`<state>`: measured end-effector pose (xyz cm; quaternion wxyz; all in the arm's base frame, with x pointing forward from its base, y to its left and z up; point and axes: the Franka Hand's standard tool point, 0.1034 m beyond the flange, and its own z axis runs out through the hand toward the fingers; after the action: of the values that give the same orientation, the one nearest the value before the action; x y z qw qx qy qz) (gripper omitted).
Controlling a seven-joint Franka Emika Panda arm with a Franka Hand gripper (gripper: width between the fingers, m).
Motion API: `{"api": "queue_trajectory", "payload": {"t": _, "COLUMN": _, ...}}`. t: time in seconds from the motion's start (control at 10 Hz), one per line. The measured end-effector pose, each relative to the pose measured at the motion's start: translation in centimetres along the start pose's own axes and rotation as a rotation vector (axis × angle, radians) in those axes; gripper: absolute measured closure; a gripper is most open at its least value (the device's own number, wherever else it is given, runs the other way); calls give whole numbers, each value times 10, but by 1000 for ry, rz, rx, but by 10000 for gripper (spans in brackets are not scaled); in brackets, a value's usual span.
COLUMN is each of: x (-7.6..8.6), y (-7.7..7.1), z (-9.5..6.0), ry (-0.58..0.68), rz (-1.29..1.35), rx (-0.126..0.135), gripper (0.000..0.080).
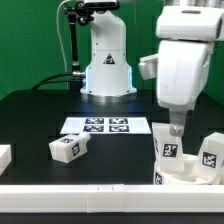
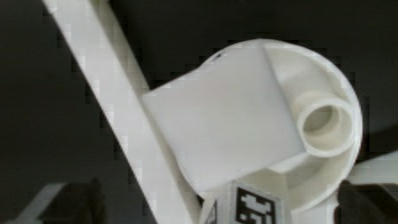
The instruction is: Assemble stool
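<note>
The stool's round white seat [image 2: 267, 95] fills the wrist view, lying flat beside a long white rail [image 2: 111, 110], with a round socket hole [image 2: 326, 120] and a black-and-white tag [image 2: 249, 205] on its rim. My gripper [image 2: 217, 202] is open, its dark fingers [image 2: 63, 205] standing either side of the seat's rim without gripping it. In the exterior view the gripper [image 1: 176, 128] hangs just above the tagged seat [image 1: 172, 152] at the exterior view's right. Two tagged white legs stand in the seat. One leg [image 1: 68, 148] lies alone left of centre.
The marker board [image 1: 105, 125] lies flat in the middle of the black table, in front of the robot base [image 1: 107, 65]. A white rail [image 1: 90, 200] runs along the front edge. A white block [image 1: 4, 156] shows at the exterior view's left edge.
</note>
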<state>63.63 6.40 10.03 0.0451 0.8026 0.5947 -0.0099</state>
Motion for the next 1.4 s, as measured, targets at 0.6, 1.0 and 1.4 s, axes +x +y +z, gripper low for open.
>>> {"api": "queue_trajectory", "payload": {"t": 0.6, "x": -11, "y": 0, "z": 8, "ry": -62, "rz": -333, "rx": 0, "gripper": 150}}
{"api": "queue_trajectory", "payload": {"t": 1.0, "x": -12, "y": 0, "z": 12, "ry": -64, "rz": -316, "rx": 5, "gripper": 465}}
{"api": "queue_trajectory", "payload": {"t": 1.4, "x": -13, "y": 0, "z": 12, "ry": -63, "rz": -207, "rx": 2, "gripper": 465}}
